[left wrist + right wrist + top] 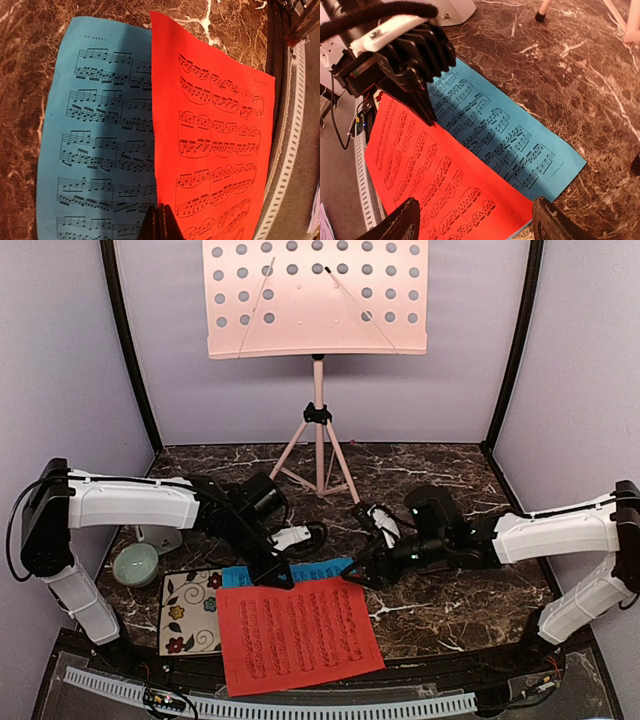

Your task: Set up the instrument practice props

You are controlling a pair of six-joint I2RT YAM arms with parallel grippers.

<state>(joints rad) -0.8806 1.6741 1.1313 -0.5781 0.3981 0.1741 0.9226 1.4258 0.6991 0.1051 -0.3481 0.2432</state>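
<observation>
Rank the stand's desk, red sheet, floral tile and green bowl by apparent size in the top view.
1. stand's desk, cropped at the top
2. red sheet
3. floral tile, partly covered
4. green bowl

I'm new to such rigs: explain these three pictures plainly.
Two robot arms stand at a table. The wide picture looks down from above; the other two come from a camera on each wrist. At the back stands a pink music stand. In front lies a red sheet of music overlapping a blue sheet, beside a floral tile and a green bowl. The left arm has closed jaws, tips at the red sheet's edge; the right arm holds its jaws open over the sheets. The left arm holds the red sheet.
</observation>
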